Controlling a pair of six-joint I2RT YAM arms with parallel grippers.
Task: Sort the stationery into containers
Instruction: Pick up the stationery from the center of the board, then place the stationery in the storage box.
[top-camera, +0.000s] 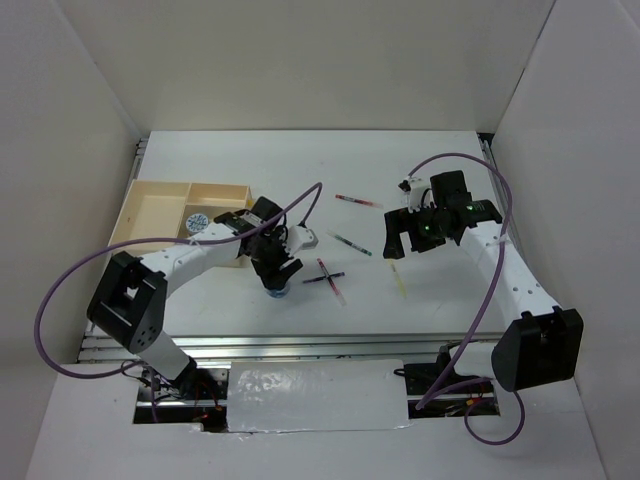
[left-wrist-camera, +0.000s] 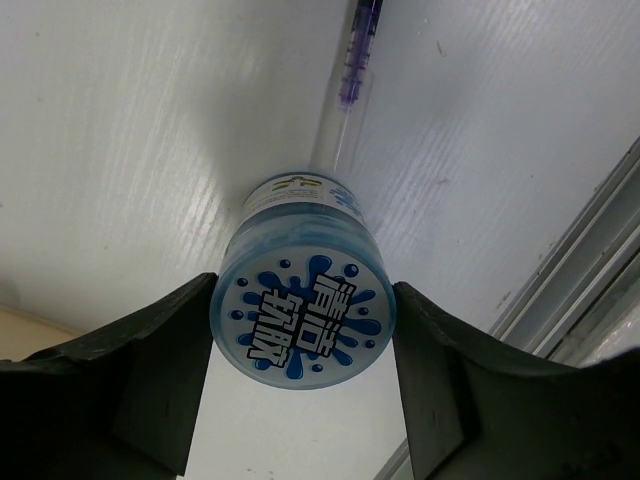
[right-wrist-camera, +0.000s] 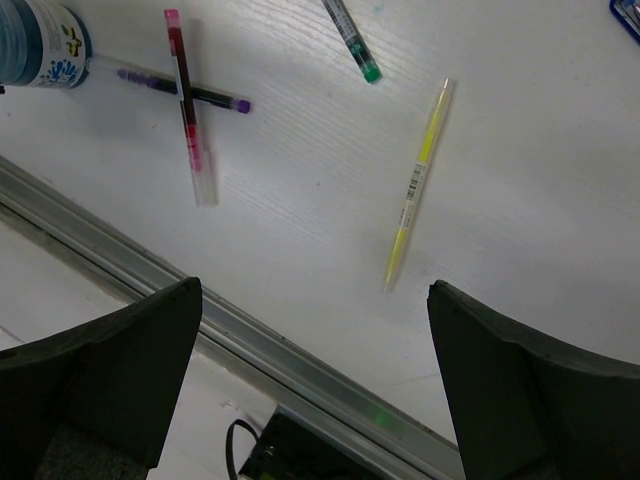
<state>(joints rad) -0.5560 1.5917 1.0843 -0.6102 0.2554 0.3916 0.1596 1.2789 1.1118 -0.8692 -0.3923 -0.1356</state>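
Note:
A tan divided tray (top-camera: 150, 205) sits at the left with one blue-white patterned cylinder (top-camera: 197, 222) inside. My left gripper (top-camera: 277, 272) is shut on the second blue-white cylinder (left-wrist-camera: 303, 320), which stands by the table's front edge; both fingers (left-wrist-camera: 160, 380) press its lid. A clear purple pen (left-wrist-camera: 350, 80) lies just beyond it. My right gripper (top-camera: 405, 238) is open and empty above the table, over a pale yellow pen (right-wrist-camera: 418, 185). A red pen (right-wrist-camera: 186, 100) crosses the purple pen (right-wrist-camera: 225, 100). A green pen (right-wrist-camera: 352, 40) lies further back.
A red and blue pen (top-camera: 358, 201) lies at the back centre. A metal rail (right-wrist-camera: 250, 340) runs along the table's front edge, close to the cylinder. White walls enclose the table on three sides.

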